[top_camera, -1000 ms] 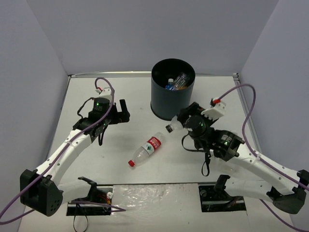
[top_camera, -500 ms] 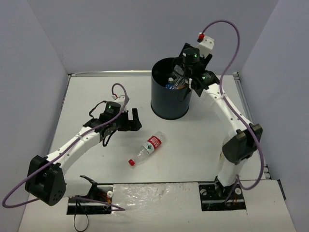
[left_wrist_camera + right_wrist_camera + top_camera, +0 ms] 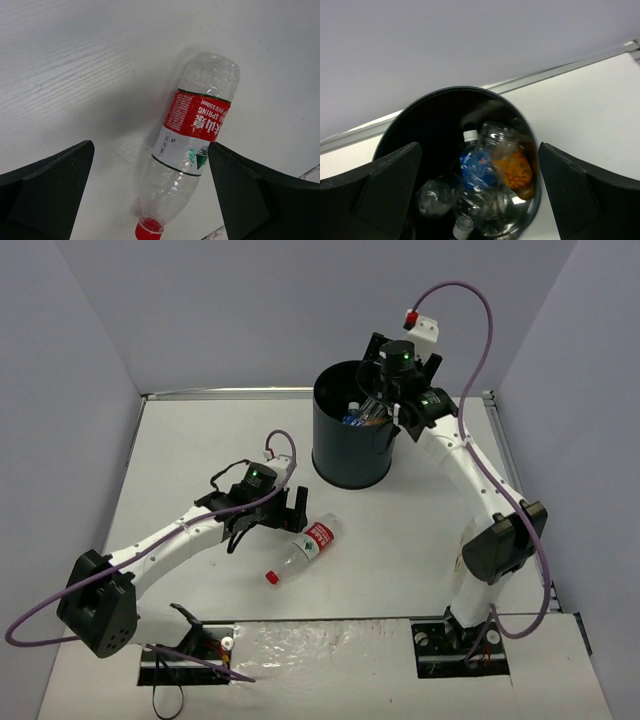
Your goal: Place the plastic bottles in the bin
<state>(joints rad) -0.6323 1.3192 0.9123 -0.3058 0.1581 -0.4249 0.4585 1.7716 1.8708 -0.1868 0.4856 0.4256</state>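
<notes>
One clear plastic bottle (image 3: pixel 308 544) with a red label and red cap lies on its side on the white table. My left gripper (image 3: pixel 291 510) hovers over it, open, and in the left wrist view the bottle (image 3: pixel 195 127) lies between the spread fingers of that gripper (image 3: pixel 151 150), untouched. The black bin (image 3: pixel 349 458) stands at the back. My right gripper (image 3: pixel 384 400) hangs open above its mouth. Looking down from that gripper (image 3: pixel 480 150), the bin (image 3: pixel 445 92) holds several bottles, among them a blue-labelled one (image 3: pixel 477 165) and an orange one (image 3: pixel 518 170).
Grey walls close off the table on the left, back and right, and a metal strip (image 3: pixel 230 392) runs along the back edge. Purple cables (image 3: pixel 470 300) loop above both arms. The arm bases (image 3: pixel 462 645) sit at the near edge.
My right arm carried a clear bottle from the table up over the bin and its jaws have opened there. My left gripper has moved right, over the red-labelled bottle.
</notes>
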